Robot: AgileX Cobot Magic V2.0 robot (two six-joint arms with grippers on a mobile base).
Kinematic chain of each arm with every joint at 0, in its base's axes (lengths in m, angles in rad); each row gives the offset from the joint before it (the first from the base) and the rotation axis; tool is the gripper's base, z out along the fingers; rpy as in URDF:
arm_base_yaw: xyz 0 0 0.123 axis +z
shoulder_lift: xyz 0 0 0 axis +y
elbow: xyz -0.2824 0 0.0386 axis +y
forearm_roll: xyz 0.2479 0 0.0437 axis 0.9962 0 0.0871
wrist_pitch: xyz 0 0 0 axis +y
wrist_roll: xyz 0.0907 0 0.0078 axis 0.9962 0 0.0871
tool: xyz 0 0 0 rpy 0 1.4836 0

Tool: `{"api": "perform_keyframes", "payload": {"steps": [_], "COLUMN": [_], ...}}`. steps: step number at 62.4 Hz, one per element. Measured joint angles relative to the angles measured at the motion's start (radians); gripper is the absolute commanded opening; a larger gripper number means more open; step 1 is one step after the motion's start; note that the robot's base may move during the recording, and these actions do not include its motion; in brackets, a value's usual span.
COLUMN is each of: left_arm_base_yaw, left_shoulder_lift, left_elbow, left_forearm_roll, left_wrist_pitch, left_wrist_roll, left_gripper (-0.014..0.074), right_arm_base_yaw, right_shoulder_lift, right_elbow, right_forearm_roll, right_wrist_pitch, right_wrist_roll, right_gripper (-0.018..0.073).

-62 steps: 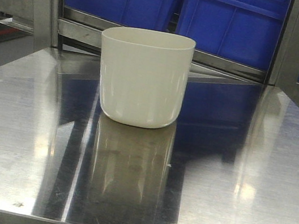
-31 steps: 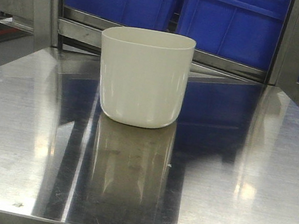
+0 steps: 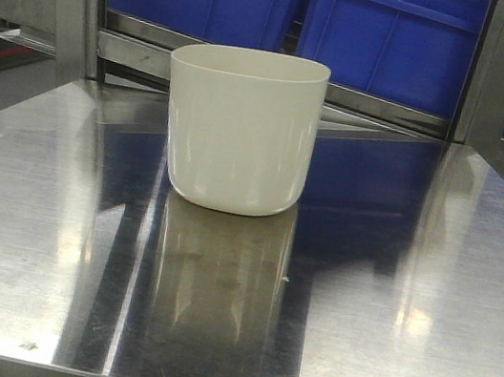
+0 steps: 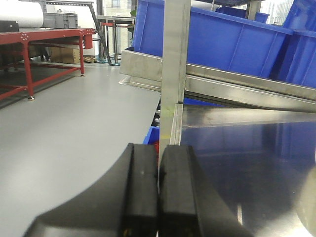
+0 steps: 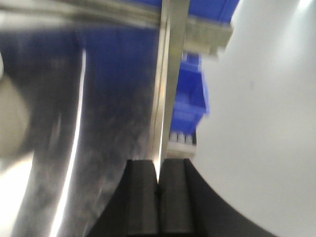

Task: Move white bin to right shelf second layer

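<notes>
White bin unmoved on the tabletop — left and right jaws pressed together, empty.

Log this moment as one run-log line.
white bin: upright on steel tabletop, untouched | left gripper: shut, empty | right gripper: shut, empty | stage: grasp not started

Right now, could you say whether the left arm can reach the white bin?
Probably yes: the bin stands alone on the table with nothing around it, though the left gripper is shut and must open first.
</notes>
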Motion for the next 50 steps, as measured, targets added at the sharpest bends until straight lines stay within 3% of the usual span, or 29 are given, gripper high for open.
{"api": "perform_keyframes", "payload": {"steps": [12, 22, 27, 34, 42, 50], "left_arm_base_yaw": [0.0, 0.0, 0.0, 0.0, 0.0, 0.0], "left_shoulder_lift": [0.0, 0.0, 0.0, 0.0, 0.0, 0.0], "left_elbow": [0.0, 0.0, 0.0, 0.0, 0.0, 0.0], "left_forearm_roll": [0.0, 0.0, 0.0, 0.0, 0.0, 0.0], "left_wrist_pitch": [0.0, 0.0, 0.0, 0.0, 0.0, 0.0], "left_wrist_roll": [0.0, 0.0, 0.0, 0.0, 0.0, 0.0], "left_gripper": [0.0085, 0.0085, 0.0085, 0.0085, 0.0085, 0.0085], "right_arm_base_yaw": [0.0, 0.035, 0.08, 0.168, 0.295, 0.393], "right_shoulder_lift": [0.233, 0.382, 0.456, 0.563, 0.692, 0.838], "right_elbow": [-0.073, -0.14, -0.171, -0.211, -0.276, -0.37], "right_forearm_roll": [-0.053, -0.175, -0.249, -0.31, -0.336, -0.34], "right_wrist_pitch": [0.014, -0.004, -0.004, -0.004, 0.033, 0.083], "right_wrist_roll": [0.036, 0.3, 0.467, 0.617, 0.672, 0.685], "right_gripper": [0.0049, 0.0049, 0.0049, 0.0051, 0.0116, 0.0281]}}
